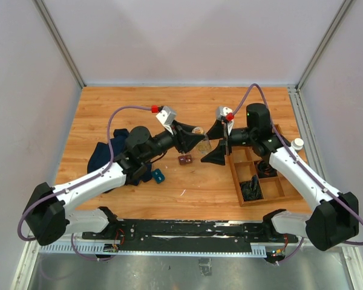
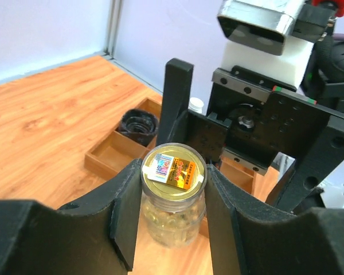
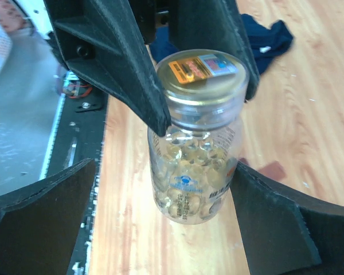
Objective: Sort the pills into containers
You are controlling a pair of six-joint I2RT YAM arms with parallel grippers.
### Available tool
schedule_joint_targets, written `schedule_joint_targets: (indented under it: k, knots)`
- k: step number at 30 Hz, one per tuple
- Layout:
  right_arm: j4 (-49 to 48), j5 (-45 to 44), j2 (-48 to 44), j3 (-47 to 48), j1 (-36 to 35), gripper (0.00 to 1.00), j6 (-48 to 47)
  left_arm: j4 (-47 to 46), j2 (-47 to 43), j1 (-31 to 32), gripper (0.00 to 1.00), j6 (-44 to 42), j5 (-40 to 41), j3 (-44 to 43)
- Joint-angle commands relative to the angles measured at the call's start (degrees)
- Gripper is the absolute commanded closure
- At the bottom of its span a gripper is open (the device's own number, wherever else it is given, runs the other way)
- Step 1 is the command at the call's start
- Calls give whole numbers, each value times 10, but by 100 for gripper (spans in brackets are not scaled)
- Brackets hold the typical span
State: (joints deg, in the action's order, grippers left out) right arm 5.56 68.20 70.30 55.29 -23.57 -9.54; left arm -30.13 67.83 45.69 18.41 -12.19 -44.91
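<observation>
Left hand (image 2: 173, 172) tight around bottle (image 2: 173, 220) (right hand (image 3: 163, 172) wide)

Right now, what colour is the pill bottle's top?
Gold bottle top, orange-and-blue sticker; best in left wrist view.

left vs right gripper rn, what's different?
The left gripper is shut on the bottle, pinching just under its gold lid; the right gripper is open. The left gripper's jaws press the bottle; the right gripper's stand wide either side of its body, not touching. Shared: both face each other around that one bottle.
</observation>
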Motion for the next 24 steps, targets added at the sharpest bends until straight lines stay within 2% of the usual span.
schedule_joint_targets:
  k: [1,7,13,18,24]
  knots:
    - [73,-57,-16,35,39,2,-77,-74,34,-25,100,-31,48,-1]
    - [80,-119,-32,45,137,1,-66,-188,159,-37,100,-103,109,-32]
    - [-7,-175,-70,9,221,2,20,-243,323,-40,100,-142,146,-149]
    - [-50,-194,-92,-14,261,1,69,-255,461,-48,100,-150,166,-265]
    - [-58,-194,-92,-19,272,2,79,-186,592,-60,100,-100,206,-422]
